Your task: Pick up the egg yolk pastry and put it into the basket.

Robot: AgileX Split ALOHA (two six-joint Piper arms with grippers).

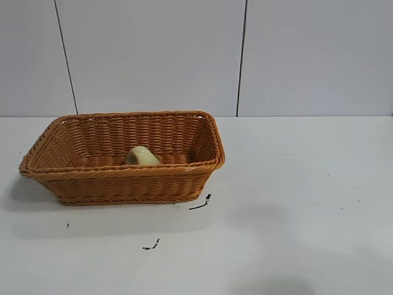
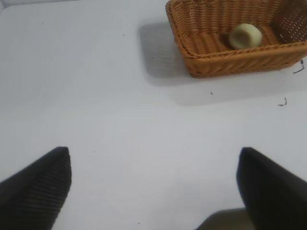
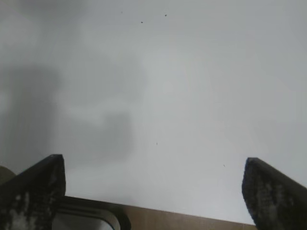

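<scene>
The orange-brown wicker basket (image 1: 123, 184) stands on the white table at the left of the exterior view. The pale yellow-green egg yolk pastry (image 1: 141, 157) lies inside it on the basket floor, near the front wall. Both also show in the left wrist view, the basket (image 2: 230, 60) far off and the pastry (image 2: 245, 36) in it. My left gripper (image 2: 153, 184) is open and empty over bare table, well away from the basket. My right gripper (image 3: 153, 189) is open and empty over bare table. Neither gripper shows in the exterior view.
Small dark scraps (image 1: 201, 204) lie on the table just in front of the basket's right corner, and another scrap (image 1: 151, 246) lies nearer the front. A grey panelled wall (image 1: 196, 55) stands behind the table.
</scene>
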